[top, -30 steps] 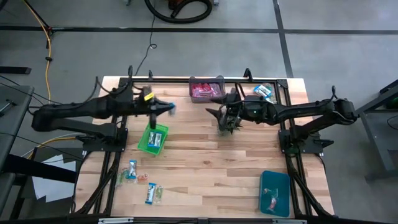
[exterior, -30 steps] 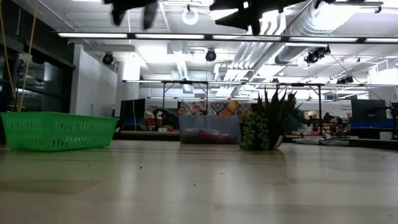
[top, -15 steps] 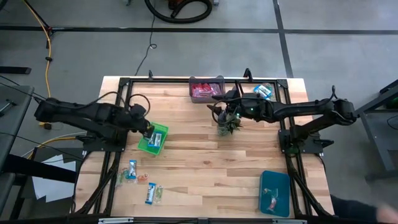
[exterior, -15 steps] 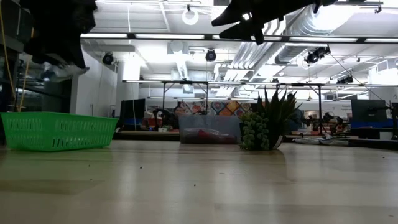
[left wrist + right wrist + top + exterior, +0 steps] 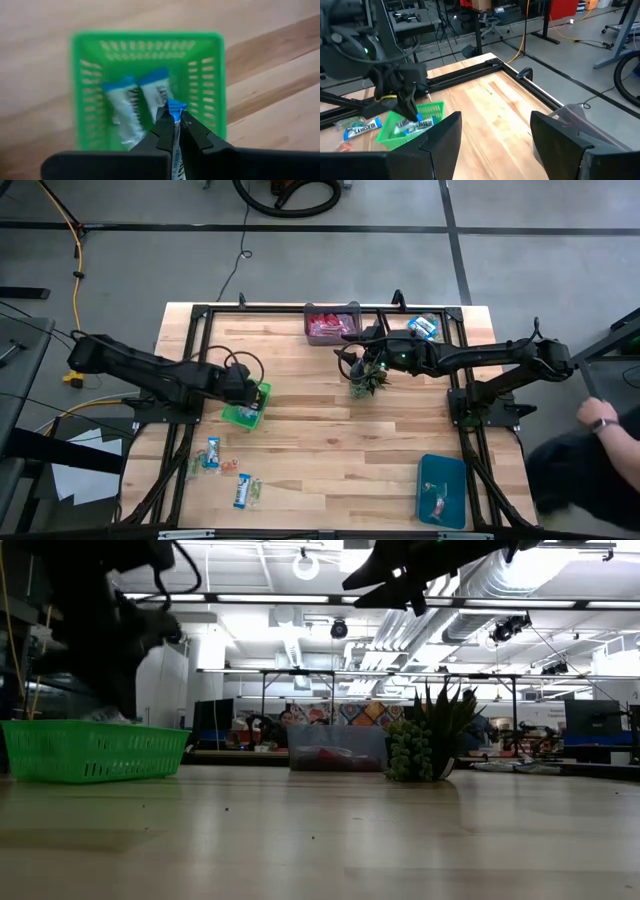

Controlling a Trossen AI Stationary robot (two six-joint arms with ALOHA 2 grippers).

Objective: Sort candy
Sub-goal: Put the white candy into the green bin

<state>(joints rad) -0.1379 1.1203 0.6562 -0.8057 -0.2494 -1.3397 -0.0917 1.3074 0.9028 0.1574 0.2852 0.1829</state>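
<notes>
My left gripper (image 5: 173,119) points down into the green basket (image 5: 90,100) at the table's left, shut on a blue-and-white candy (image 5: 176,106). Two more blue-and-white candies (image 5: 127,107) lie on the basket's floor. In the low view the left gripper (image 5: 108,712) sits at the basket's rim (image 5: 95,726). My right gripper (image 5: 347,360) hangs open, high over the middle of the far side, beside the spiky plant (image 5: 368,380). Several loose candies (image 5: 212,452) lie on the near left of the table. My left gripper pinches the blue-and-white candy between its two fingers, which come from above and point down. The candy lies along the fingers, and its blue end (image 5: 176,105) sticks out past the fingertips. It is lifted, above the candies on the basket's floor.
A clear bin with red candy (image 5: 332,325) stands at the far edge. A blue candy (image 5: 423,327) lies to its right. A teal bin (image 5: 442,490) holding a candy sits at the near right corner. A person (image 5: 590,465) stands by the table's right side.
My left gripper, shut on the candy throughout, has drawn back from above the basket's far side toward the near left and dropped down to the basket's rim. A person has come into view at the table's right.
</notes>
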